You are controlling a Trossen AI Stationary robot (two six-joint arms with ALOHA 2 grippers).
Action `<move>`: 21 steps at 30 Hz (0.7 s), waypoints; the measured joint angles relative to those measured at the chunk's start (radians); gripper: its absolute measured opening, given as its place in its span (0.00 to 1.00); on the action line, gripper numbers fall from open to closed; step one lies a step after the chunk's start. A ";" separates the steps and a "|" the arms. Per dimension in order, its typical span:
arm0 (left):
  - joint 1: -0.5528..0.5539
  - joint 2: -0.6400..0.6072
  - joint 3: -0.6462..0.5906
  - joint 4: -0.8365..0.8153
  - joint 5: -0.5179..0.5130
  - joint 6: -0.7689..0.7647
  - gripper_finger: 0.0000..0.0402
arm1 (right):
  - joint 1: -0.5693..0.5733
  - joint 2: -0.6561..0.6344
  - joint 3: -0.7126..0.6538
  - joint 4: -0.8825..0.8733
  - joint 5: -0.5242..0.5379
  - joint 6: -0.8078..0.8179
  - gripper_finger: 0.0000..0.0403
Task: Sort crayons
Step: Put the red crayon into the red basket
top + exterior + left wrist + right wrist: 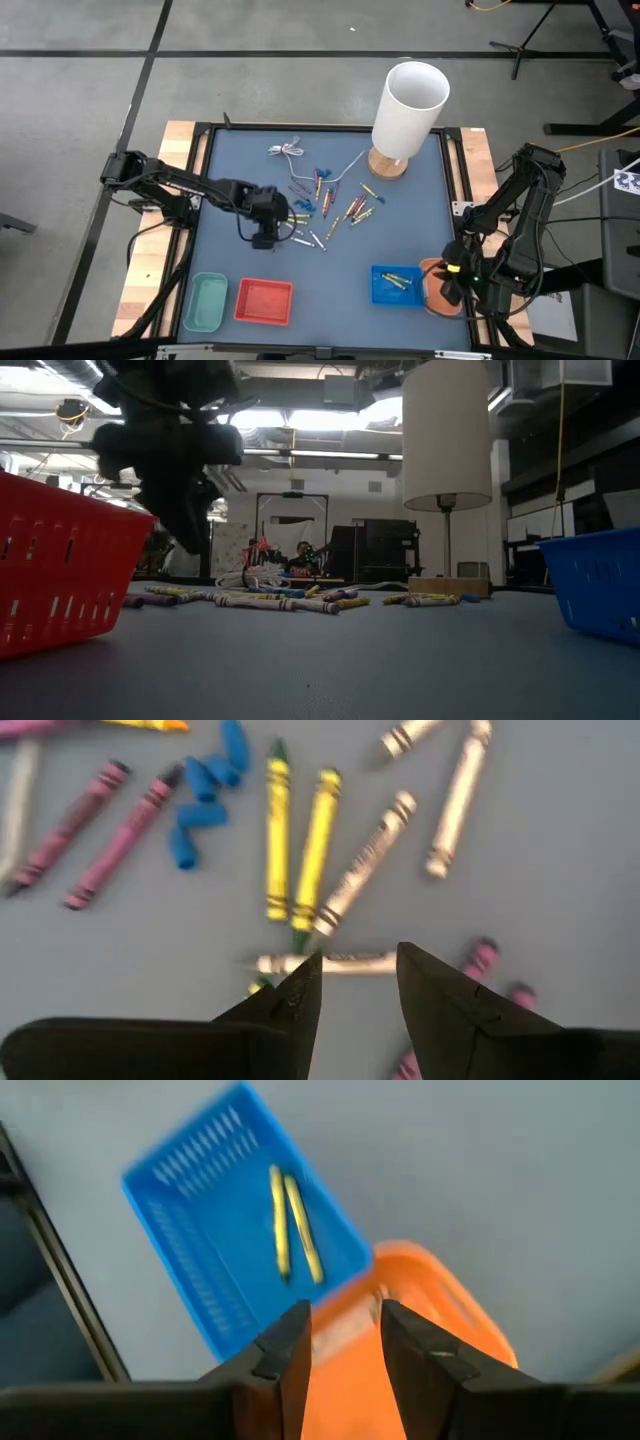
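Left gripper: the left gripper point(358, 982) hangs above the counter's left-centre with a narrow gap between its fingers, holding nothing; directly under the tips lies a grey-white crayon point(325, 962).
Left arm: reaches in from the counter's left edge.
Right gripper: the right gripper point(342, 1330) hovers over the orange basket point(440, 1305) at the counter's near right corner, fingers slightly apart, nothing between them.
Blue basket: the blue basket point(396, 285) sits just beside the orange one and holds two yellow crayons point(293, 1230) lying side by side.
Loose crayons: the crayons point(340, 205) lie scattered around the counter's middle, in yellow, purple, red and grey-white; in the left wrist view two yellow ones point(297, 845) lie nearly parallel, with purple ones point(95, 835) off to one side.
Blue bits: small chunky blue bits point(200, 800) lie among the crayons.
Other baskets: a red basket point(264, 301) and a green basket point(205, 303) stand at the near left edge.
Lamp: a white-shaded lamp point(408, 110) on a wooden base stands at the far right.
Cable: a thin white cable point(290, 152) lies at the far side.
Counter: dark blue-grey counter point(240, 250).
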State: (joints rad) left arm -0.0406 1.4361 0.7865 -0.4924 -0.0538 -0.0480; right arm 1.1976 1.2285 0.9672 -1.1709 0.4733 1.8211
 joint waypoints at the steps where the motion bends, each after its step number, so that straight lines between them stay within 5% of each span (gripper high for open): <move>1: 0.000 0.000 -0.011 0.000 0.018 0.010 0.29 | 0.000 0.000 0.000 0.000 0.034 -0.012 0.30; 13: 0.000 -0.001 -0.186 0.080 0.083 0.031 0.29 | 0.000 0.000 0.001 0.000 0.347 -0.202 0.30; 21: -0.006 -0.003 -0.206 0.109 0.099 0.012 0.29 | -0.077 0.000 0.001 0.001 0.369 -0.221 0.30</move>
State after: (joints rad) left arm -0.0471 1.4330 0.5800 -0.3832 0.0451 -0.0359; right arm 1.1202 1.2289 0.9680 -1.1694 0.8425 1.5997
